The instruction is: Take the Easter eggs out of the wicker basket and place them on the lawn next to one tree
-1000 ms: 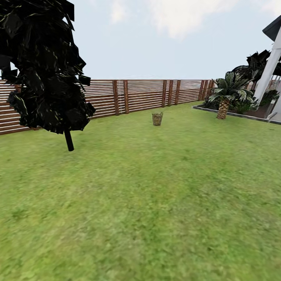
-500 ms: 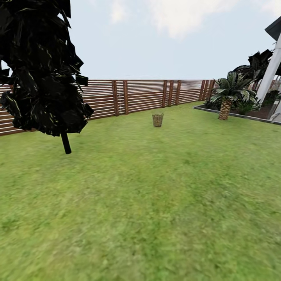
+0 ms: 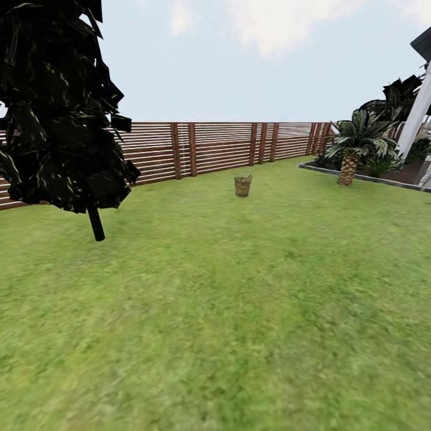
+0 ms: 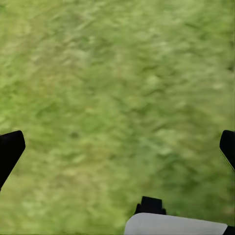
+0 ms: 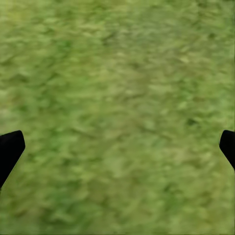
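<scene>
This is a fenced home garden under open sky. A broad mottled green lawn (image 3: 239,299) runs back to a brown horizontal-slat wooden fence (image 3: 209,146). A dark-leaved tree on a thin black trunk (image 3: 60,108) stands at the left. At the right, a short palm with a scaly trunk (image 3: 353,149) grows just in front of a grey-edged planting bed (image 3: 365,178) beside a white building corner (image 3: 416,114). A small woven brown wicker basket (image 3: 242,185) sits on the grass.

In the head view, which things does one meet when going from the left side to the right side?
Dark cypress → wicker basket on the lawn → short palm → white slanted post at the right edge. The brown slat fence runs behind them.
</scene>
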You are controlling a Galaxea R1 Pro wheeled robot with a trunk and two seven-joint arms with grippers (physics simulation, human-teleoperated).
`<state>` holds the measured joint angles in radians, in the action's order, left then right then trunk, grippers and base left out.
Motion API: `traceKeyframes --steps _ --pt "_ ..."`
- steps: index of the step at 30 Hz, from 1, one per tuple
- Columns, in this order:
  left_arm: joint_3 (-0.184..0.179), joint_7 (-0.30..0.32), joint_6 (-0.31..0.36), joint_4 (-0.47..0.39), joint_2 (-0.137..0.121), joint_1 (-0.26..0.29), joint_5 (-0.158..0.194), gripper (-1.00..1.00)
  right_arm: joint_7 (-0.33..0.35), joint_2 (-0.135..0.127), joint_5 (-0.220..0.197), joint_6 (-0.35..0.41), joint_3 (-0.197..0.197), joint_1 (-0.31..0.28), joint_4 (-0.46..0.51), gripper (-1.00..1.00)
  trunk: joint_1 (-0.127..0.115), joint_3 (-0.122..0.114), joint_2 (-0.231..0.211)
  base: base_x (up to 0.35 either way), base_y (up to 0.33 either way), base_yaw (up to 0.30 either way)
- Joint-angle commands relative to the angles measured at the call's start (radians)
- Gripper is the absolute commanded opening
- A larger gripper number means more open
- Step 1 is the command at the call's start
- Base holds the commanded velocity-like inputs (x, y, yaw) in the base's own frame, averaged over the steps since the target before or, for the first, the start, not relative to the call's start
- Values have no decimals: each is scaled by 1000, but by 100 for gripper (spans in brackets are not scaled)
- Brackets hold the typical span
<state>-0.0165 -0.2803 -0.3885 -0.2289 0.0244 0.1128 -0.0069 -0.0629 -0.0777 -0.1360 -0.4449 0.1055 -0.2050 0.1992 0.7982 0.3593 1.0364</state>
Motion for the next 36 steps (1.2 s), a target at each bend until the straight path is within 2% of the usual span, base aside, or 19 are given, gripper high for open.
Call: traceKeyframes --steps 1,22,36 --pt "-2 -5 -3 1 0 1 -1 100 -3 0 -10 -3 9 -1 0 100 1 1 1 335 0 0" --pt "-2 -5 -3 1 0 1 -1 100 -3 0 -10 -3 9 -1 0 100 1 1 1 335 -1 0" --pt "-2 -5 -3 1 0 1 -1 100 -3 0 -10 -3 9 -1 0 100 1 1 1 335 -68 0"
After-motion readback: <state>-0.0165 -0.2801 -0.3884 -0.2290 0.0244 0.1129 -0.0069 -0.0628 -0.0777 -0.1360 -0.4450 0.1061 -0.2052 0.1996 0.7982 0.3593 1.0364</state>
